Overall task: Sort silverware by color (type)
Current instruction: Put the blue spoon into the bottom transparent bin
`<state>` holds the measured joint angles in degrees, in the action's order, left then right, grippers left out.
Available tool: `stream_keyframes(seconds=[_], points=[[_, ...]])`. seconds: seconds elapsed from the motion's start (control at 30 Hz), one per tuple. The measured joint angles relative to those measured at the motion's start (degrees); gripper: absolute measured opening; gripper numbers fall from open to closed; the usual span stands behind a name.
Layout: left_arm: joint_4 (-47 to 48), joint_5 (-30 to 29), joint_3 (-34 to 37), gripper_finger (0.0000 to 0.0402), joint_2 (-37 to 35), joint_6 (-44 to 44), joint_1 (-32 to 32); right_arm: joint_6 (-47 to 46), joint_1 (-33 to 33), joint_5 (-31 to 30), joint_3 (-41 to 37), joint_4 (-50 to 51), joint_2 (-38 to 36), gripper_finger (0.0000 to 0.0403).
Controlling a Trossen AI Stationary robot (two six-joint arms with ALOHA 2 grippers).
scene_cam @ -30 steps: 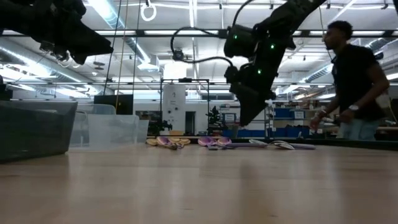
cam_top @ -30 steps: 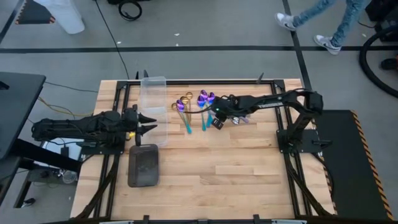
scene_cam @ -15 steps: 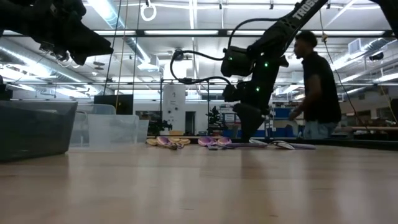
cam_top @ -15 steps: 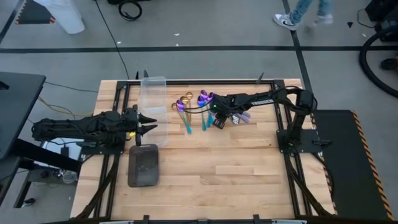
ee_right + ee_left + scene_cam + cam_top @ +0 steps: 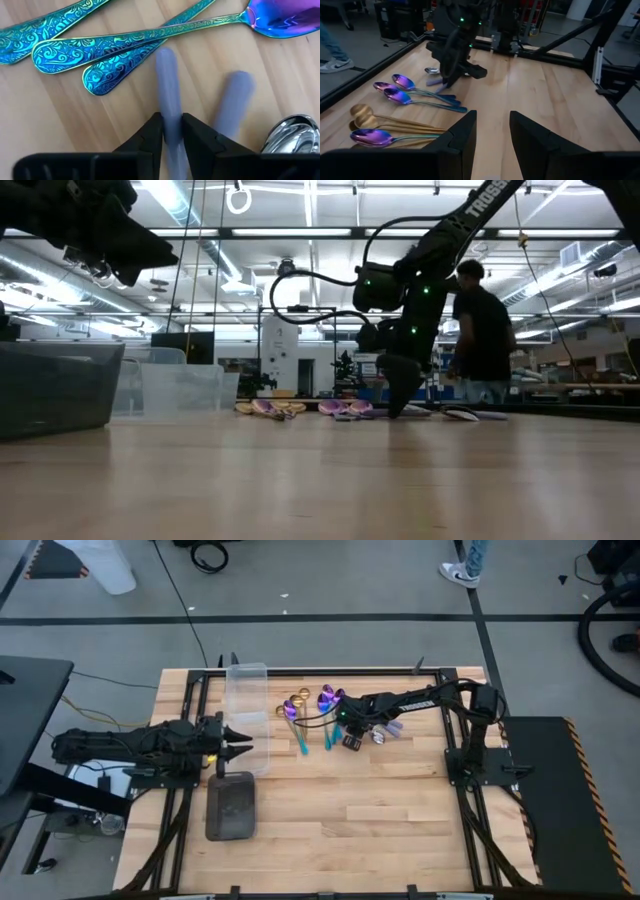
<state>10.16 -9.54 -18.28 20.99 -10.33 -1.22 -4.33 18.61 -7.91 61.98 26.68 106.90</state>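
The right gripper [image 5: 172,131] is down at the table with its fingers closed on a pale handle [image 5: 167,75], probably of a silver spoon [image 5: 292,134]; the purple spoons [image 5: 330,698] and gold spoons [image 5: 367,120] lie mixed just beside it. The left gripper [image 5: 490,131] waits half open near the clear bin [image 5: 246,700]; I judge the sorting is hardly begun, with nearly all spoons left in one cluster.

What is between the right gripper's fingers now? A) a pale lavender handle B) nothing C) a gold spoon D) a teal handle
A: in the right wrist view the right gripper has its fingers pinched on a pale lavender handle; the teal handles lie apart from it.
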Motion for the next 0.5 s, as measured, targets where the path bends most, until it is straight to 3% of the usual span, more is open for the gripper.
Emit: stream_keyframes(seconds=[0.5], points=[[0.2,0.4,0.1,0.0125,0.0,-7.6,-4.6,-6.9,-0.2,3.3,-0.4,4.3,-6.4,0.0045]])
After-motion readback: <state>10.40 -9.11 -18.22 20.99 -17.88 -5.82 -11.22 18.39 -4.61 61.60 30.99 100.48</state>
